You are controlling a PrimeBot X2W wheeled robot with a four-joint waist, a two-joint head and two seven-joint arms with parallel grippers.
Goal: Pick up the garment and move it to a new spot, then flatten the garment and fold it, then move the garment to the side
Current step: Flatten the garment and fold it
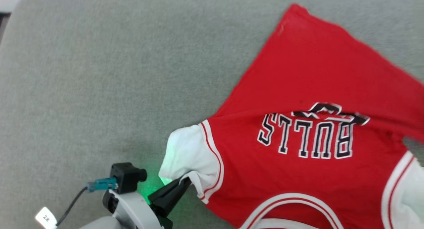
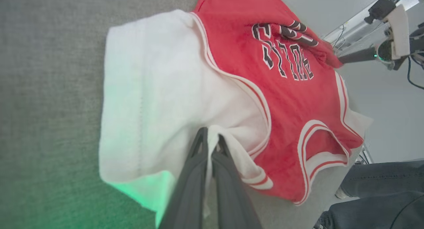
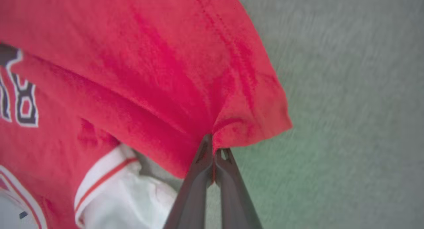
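The garment [image 1: 308, 90], red with white sleeves and an upside-down black "BULLS" print, lies spread on the right half of the grey padded surface [image 1: 99, 73]. My left gripper [image 1: 186, 182] is at the lower left, shut on the edge of the near white sleeve [image 1: 188, 153]. In the left wrist view its fingers [image 2: 210, 139] pinch a fold of that sleeve of the garment [image 2: 285, 100]. In the right wrist view my right gripper [image 3: 213, 144] is shut on a bunched red hem corner of the garment [image 3: 132, 73], with the cloth folded back over the print.
The grey surface stretches bare to the left and behind the garment. A person's legs in jeans [image 2: 381, 186] stand past the surface's far edge in the left wrist view. My right arm [image 2: 394, 33] shows there too.
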